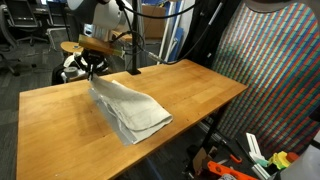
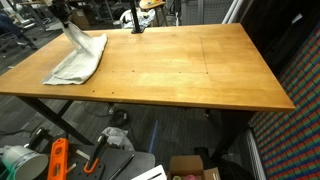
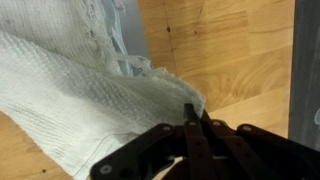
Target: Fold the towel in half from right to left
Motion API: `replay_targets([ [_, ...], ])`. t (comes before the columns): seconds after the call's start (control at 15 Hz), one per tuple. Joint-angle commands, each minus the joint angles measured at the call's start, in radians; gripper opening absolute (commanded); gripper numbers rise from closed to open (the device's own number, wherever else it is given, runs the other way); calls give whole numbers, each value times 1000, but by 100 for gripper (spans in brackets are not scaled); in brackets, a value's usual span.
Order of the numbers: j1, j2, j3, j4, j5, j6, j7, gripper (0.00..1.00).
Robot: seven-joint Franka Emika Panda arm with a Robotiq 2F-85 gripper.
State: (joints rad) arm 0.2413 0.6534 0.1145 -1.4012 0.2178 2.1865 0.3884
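Towel (image 1: 132,112): pale grey, one corner raised off wooden table (image 1: 200,85), rest lying flat. Gripper (image 3: 190,113): pressed together, pinching towel edge.

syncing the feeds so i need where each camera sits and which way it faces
Exterior view: raised beyond a table corner, looking down diagonally at the towel; gripper at the far edge.
Exterior view: high off the long side, facing across the table; gripper holds the towel up, top left.
Wrist view: looks down past the shut gripper onto the pinched towel.
Shared: all show towel, gripper, table.
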Motion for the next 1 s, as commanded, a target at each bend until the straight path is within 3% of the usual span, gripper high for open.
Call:
replay_targets([
  [0.0,14,79,-23,127,-20,-30,50,1],
  [0.47,5,105,-30,158,-35,-71,23,2],
  [0.53,-2,98,-21,153,-26,-103,12,28],
  [0.67,-12,64,-10,117,-20,-153,-22,35],
  [0.93,-42,-44,17,-2,-3,-216,-146,67],
])
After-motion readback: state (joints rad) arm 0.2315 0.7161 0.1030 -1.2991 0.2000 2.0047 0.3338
